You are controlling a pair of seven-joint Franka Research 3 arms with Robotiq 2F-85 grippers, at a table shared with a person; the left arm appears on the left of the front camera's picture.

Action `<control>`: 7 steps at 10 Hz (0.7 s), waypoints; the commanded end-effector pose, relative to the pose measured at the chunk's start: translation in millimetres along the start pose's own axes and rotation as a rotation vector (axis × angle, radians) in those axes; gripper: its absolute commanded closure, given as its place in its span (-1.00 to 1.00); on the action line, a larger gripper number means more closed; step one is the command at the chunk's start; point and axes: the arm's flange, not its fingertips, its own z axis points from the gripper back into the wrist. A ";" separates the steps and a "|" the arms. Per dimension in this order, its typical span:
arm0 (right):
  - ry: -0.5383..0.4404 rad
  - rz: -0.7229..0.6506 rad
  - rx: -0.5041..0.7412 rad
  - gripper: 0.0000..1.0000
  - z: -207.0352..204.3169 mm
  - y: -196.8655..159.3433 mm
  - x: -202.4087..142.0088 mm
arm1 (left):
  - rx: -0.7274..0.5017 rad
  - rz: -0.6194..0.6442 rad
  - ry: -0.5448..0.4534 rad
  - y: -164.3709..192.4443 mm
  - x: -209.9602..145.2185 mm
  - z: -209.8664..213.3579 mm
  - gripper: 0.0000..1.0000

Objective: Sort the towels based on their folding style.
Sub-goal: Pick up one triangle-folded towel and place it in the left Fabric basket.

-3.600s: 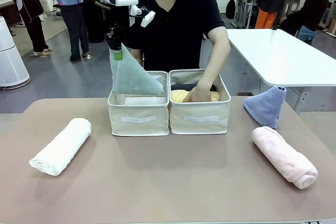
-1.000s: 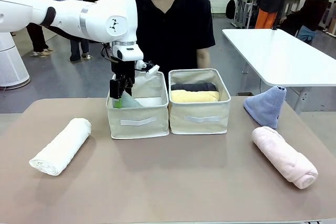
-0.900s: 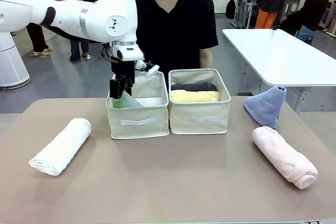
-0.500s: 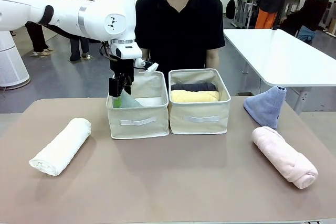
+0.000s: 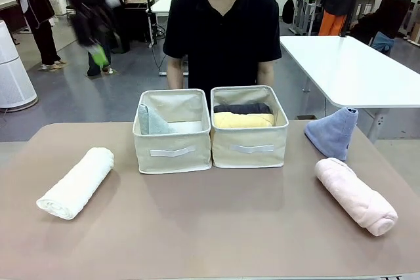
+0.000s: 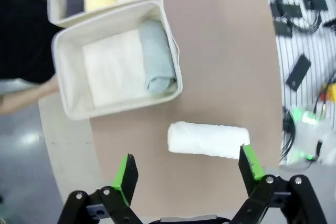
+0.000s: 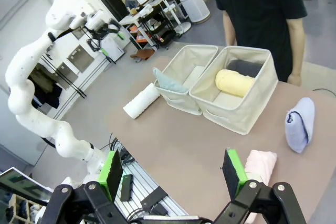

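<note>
A teal cone-fold towel (image 5: 152, 122) lies in the left beige bin (image 5: 172, 155), also seen from above as the teal towel (image 6: 157, 56). The right bin (image 5: 249, 149) holds a yellow roll (image 5: 243, 120) and a dark grey roll (image 5: 241, 107). A white roll (image 5: 75, 183) lies at the table's left, a pink roll (image 5: 354, 195) and a periwinkle cone (image 5: 331, 132) at its right. My left gripper (image 5: 98, 54) is blurred, high up at the back left. It stands open (image 6: 189, 171) high over the white roll (image 6: 207, 140). My right gripper (image 7: 172, 169) is open high up on the robot's side of the table.
A person in a black shirt (image 5: 223, 31) stands right behind the bins, arms down. A white table (image 5: 348, 70) stands at the back right. The brown tabletop (image 5: 216, 221) in front of the bins is bare. Cables lie on the ribbed metal base beside the table.
My left gripper has let go of the teal towel in the left bin and swung up and away to the back left. The person's hand has left the right bin.
</note>
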 end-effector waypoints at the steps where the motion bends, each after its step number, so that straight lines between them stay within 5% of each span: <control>1: -0.011 0.015 0.021 -1.00 -1.8 -0.3 1.5 | 0.108 0.127 -0.168 -36.7 -69.2 14.1 -1.00; 4: -0.011 0.015 0.021 -1.00 -1.8 -0.3 1.5 | 0.274 0.330 -0.353 -87.9 -161.4 57.7 -1.00; 7: -0.011 0.015 0.021 -1.00 -1.8 -0.3 1.5 | 0.246 0.363 -0.455 -103.2 -226.9 40.9 -1.00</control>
